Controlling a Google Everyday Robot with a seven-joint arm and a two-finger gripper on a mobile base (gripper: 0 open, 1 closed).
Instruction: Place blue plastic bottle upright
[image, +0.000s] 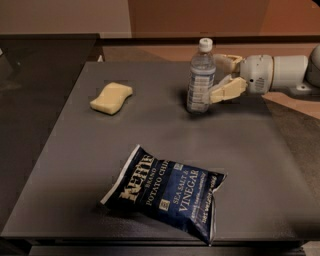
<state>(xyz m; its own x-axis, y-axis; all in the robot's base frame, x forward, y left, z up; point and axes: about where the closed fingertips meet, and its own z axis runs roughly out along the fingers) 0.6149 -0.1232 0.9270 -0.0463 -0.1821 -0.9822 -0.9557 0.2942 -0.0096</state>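
Observation:
The blue plastic bottle (201, 80) is clear with a white cap and a pale label. It stands leaning a little on the dark grey table (150, 130), at the back right. My gripper (218, 78) reaches in from the right at the height of the bottle's label. It is open, with one finger behind the bottle's right side and one in front of it. The fingers (227, 90) are spread and sit just to the right of the bottle, not squeezing it.
A dark blue bag of potato chips (167, 192) lies flat at the front middle of the table. A yellow sponge (111, 97) lies at the back left. A darker counter (35, 75) adjoins the table on the left.

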